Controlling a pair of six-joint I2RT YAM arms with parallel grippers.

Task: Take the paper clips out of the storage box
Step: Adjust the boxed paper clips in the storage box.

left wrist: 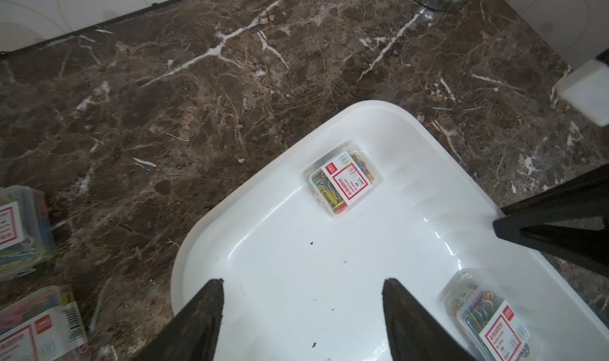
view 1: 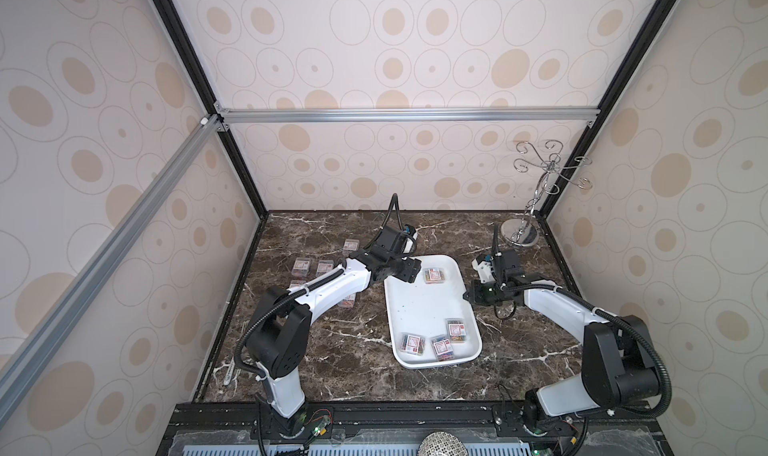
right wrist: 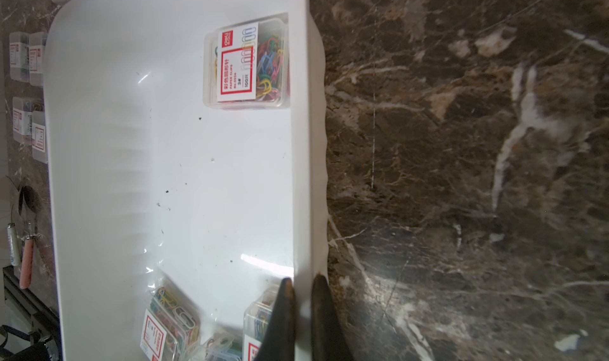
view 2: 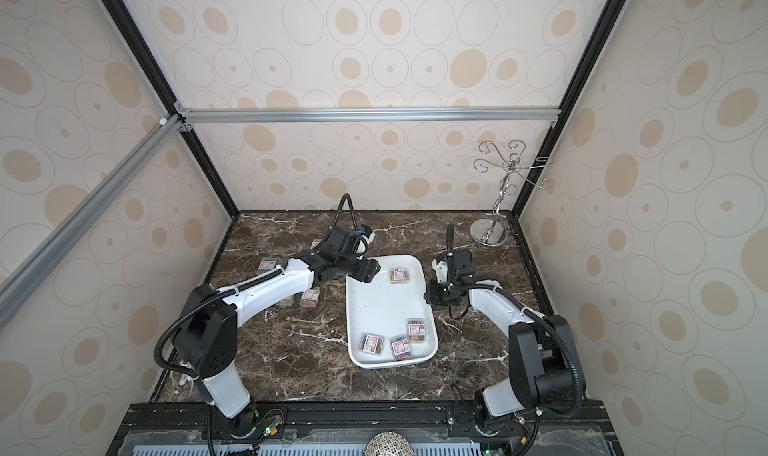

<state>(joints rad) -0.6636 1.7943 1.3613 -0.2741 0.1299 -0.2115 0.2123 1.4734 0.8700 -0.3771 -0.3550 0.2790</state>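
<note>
The white storage box [view 1: 419, 304] [view 2: 386, 304] lies mid-table. Inside it, one clear box of paper clips [view 1: 434, 275] [left wrist: 344, 180] [right wrist: 248, 63] sits at the far end and three more [view 1: 442, 347] [view 2: 401, 348] cluster at the near end. My left gripper [view 1: 409, 271] [left wrist: 303, 281] hovers open over the box's far left corner, with nothing between its fingers. My right gripper [view 1: 469, 296] [right wrist: 303, 278] is shut on the storage box's right rim [right wrist: 309, 178].
Several paper-clip boxes [view 1: 301, 266] [view 2: 309, 298] [left wrist: 19, 231] lie on the marble table left of the storage box, partly under my left arm. A chrome hook stand [view 1: 521, 235] stands at the back right corner. Small tools [view 1: 230, 375] lie near the front left edge.
</note>
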